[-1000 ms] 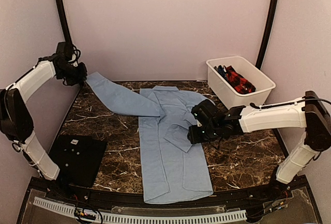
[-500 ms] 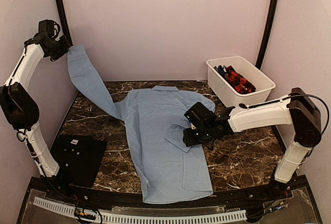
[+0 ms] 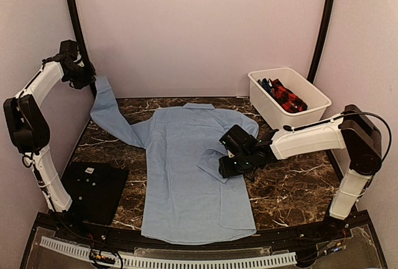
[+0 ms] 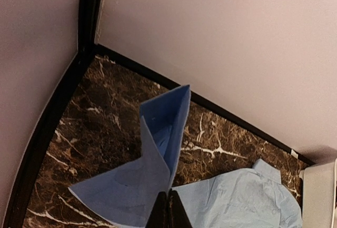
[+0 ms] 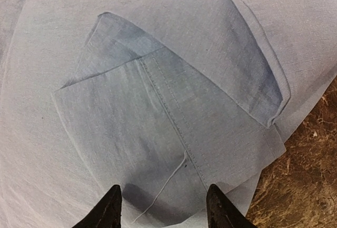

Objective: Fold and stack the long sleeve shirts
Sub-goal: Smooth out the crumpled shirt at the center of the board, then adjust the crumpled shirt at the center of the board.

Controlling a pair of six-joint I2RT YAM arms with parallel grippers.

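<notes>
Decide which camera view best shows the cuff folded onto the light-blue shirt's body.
The right wrist view: the cuff fills the frame beyond the open right gripper, seams clear. The top external view shows it small, beside that gripper. The left wrist view shows only the other sleeve, pinched by the left gripper.

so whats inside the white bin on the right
Red-black checked cloth and dark blue cloth lie bunched in the white bin. How many garments there are, and whatever lies beneath, can't be seen: the cloth on top covers it.
</notes>
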